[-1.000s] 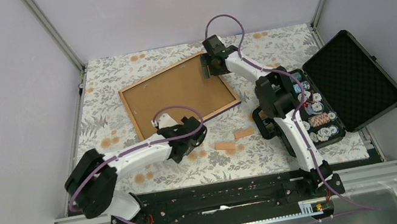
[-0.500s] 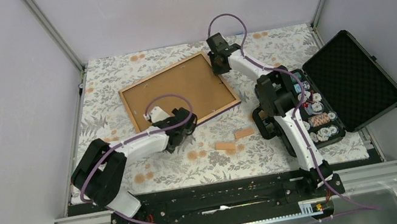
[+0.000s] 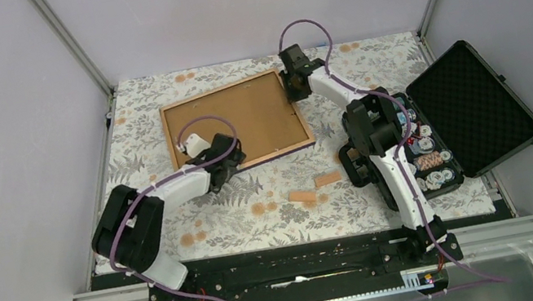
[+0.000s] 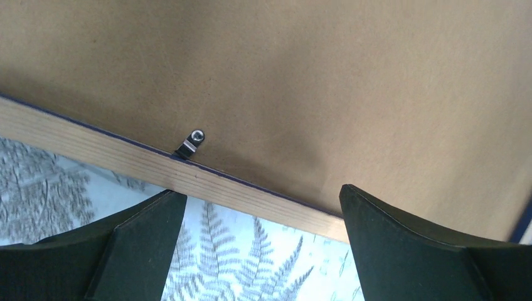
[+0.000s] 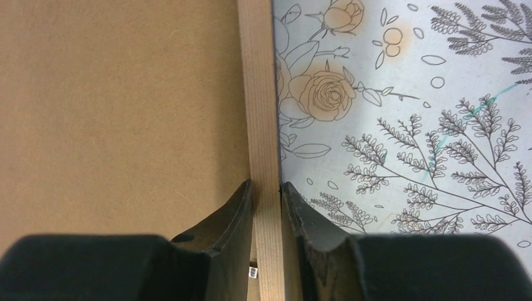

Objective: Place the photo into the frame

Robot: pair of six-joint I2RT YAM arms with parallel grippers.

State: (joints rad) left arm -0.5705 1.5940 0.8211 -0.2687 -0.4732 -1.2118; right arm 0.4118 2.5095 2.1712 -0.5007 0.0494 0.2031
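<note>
The frame (image 3: 173,116) lies face down on the floral cloth, light wood rim up, with the plain brown backing board (image 3: 241,118) in it. The photo is hidden. My right gripper (image 3: 291,90) is shut on the frame's right rail (image 5: 263,125), one finger inside on the board, one outside on the cloth. My left gripper (image 3: 229,154) is open and empty over the frame's near rail (image 4: 207,185). A small metal turn clip (image 4: 190,144) sits on the board just ahead of that rail.
An open black case (image 3: 470,102) with small round items stands at the right. Two tan flat pieces (image 3: 311,188) lie on the cloth near the middle front. The enclosure walls close in the left, back and right.
The frame has turned clockwise and my right gripper has closed on its rail. My left gripper has moved left and away from me along the near rail.
</note>
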